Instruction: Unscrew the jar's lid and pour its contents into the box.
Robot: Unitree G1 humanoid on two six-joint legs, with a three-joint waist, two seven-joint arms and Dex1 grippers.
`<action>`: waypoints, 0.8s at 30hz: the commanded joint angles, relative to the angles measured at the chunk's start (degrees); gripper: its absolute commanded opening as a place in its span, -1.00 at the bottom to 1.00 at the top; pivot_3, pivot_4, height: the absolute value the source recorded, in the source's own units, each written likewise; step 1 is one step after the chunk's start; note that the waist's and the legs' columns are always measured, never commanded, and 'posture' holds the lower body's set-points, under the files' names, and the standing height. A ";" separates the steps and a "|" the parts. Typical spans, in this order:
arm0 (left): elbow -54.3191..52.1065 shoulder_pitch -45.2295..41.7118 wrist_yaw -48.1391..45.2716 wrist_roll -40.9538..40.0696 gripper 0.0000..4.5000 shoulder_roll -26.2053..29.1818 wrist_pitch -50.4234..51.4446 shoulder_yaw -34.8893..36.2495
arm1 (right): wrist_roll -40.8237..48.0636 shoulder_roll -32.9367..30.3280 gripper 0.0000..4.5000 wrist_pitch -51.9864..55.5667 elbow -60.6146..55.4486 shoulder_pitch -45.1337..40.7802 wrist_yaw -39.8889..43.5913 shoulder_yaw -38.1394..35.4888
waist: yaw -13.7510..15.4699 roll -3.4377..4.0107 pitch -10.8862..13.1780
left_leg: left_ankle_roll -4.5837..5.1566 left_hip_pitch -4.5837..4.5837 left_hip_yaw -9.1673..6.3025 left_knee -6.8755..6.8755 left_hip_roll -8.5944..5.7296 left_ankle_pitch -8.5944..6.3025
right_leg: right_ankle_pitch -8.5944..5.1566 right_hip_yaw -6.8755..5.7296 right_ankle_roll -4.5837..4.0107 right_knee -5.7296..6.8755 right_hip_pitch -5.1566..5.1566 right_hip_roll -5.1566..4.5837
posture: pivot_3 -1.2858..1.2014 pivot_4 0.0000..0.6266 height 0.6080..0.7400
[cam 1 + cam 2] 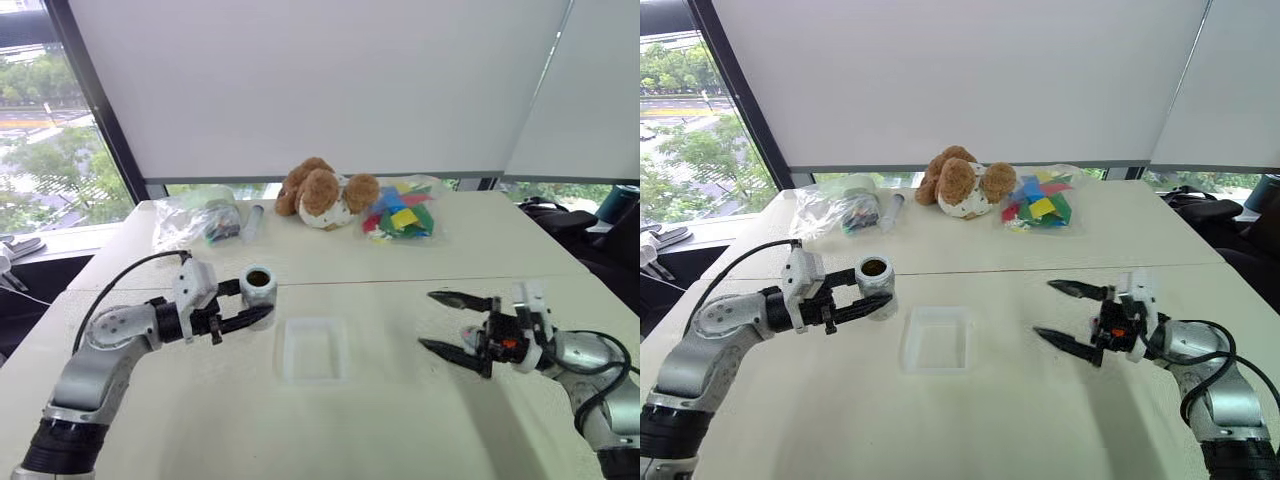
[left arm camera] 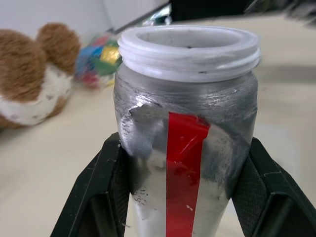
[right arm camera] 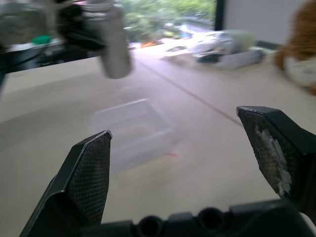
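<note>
On the far left of the pale table (image 1: 420, 400) I see my left gripper (image 1: 250, 305) clamped around the jar (image 1: 258, 290), which it holds upright above the tabletop. The jar is silvery-grey with a red strip on its label, and its mouth is uncovered, showing a white threaded rim; from my head camera I can make out something dark inside, probably the contents (image 1: 258, 276). The lid is probably the small thing under my right gripper. Just to the right of the jar, and a little nearer to me, the box (image 1: 314, 349) lies flat on the table, a shallow translucent white tray; I cannot tell whether anything is in it. Behind it, along the far edge of the table, sit a crumpled clear bag (image 1: 196, 218), a slim grey tube (image 1: 252, 222), a brown and white plush toy (image 1: 325, 193) and a clear bag of coloured pieces (image 1: 402, 212). On the right, my right gripper (image 1: 447, 323) hangs over a small round grey thing, probably the lid, well apart from the box, with its two black fingers spread wide and nothing between them
</note>
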 commanded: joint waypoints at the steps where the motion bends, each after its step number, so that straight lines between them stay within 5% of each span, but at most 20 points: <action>1: 0.33 -1.80 4.19 8.20 -0.08 -0.06 -5.39 -2.87 | 1.32 0.48 0.97 2.10 -4.23 -0.25 -1.36 0.64 | 0.01 0.00 0.00 | 0.00 -0.02 0.01 0.00 -0.01 0.00 | 0.00 0.00 0.00 -0.03 0.00 -0.01 | 0.03 -0.52 1.00; 5: 1.80 -3.19 6.59 13.99 -0.08 -0.83 -10.29 -6.05 | 0.94 0.27 0.97 2.85 -4.50 0.35 -1.79 0.61 | 0.37 -0.01 0.00 | 0.00 -0.05 0.02 -0.02 -0.03 0.00 | 0.01 0.00 0.01 -0.09 -0.02 -0.03 | 0.03 -0.52 1.00; 14: 9.29 -9.12 41.94 59.10 -0.08 2.97 -39.82 -16.65 | 0.57 -0.08 0.97 3.37 -4.68 4.60 -4.24 -2.44 | 1.20 -0.02 0.01 | 0.00 -0.05 0.04 -0.01 -0.04 0.00 | 0.04 0.00 0.06 -0.09 -0.02 -0.04 | 0.03 -0.52 1.00; 24: 11.83 -13.14 78.63 95.44 -0.08 4.77 -35.21 -27.25 | 0.84 -0.21 0.97 4.44 -6.62 6.36 -6.34 -2.88 | 1.14 -0.02 0.00 | 0.00 -0.05 0.06 0.00 -0.05 0.00 | 0.13 -0.02 0.26 -0.02 -0.03 0.00 | 0.03 -0.52 1.00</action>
